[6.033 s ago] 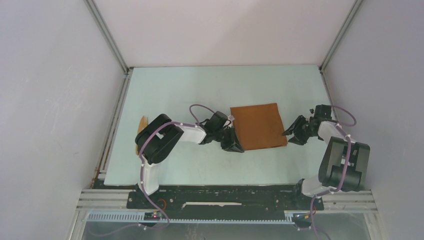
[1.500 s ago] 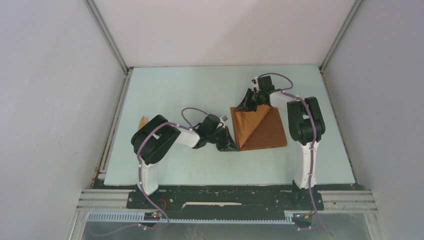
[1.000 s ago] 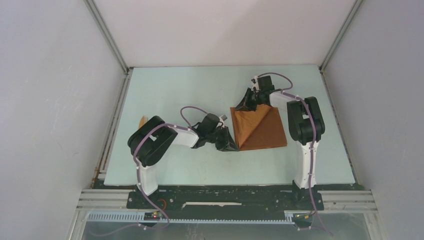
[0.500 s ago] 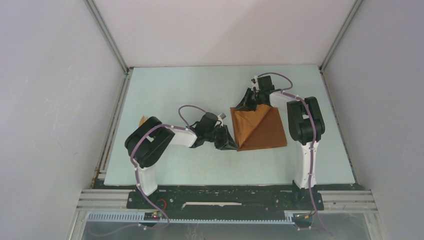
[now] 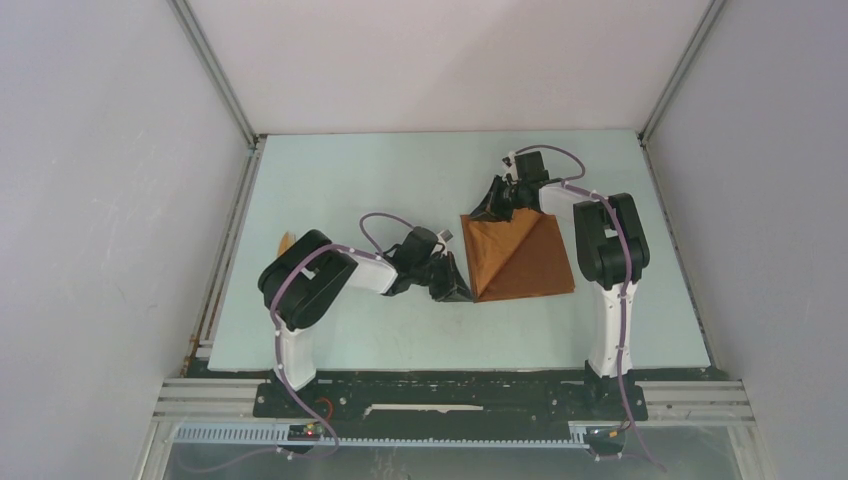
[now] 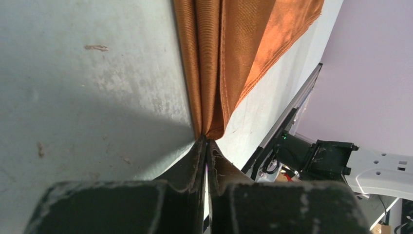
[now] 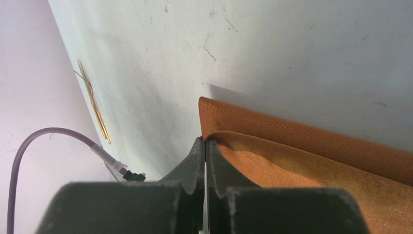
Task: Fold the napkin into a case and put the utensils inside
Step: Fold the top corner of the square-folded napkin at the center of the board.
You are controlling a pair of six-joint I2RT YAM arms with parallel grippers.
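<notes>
Left gripper (image 6: 206,142) and right gripper (image 7: 204,142) each pinch a napkin (image 5: 535,262) corner. It looks like the first fold; next, both should probably open and let go of the corners where they are.

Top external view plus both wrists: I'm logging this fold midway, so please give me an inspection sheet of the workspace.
Surface: pale green table, scuffed and specked in the wrist views.
Job's things: rust-orange napkin partly folded, layers doubled at its left side; wooden utensils at the table's left edge, partly hidden by the left arm.
Clutter: nothing seen.
Grippers: left gripper fingers shut on the napkin's near-left corner; right gripper fingers shut on its far-left corner.
Cables: purple cable loops along each arm.
Surroundings: plain grey walls, aluminium frame posts.
</notes>
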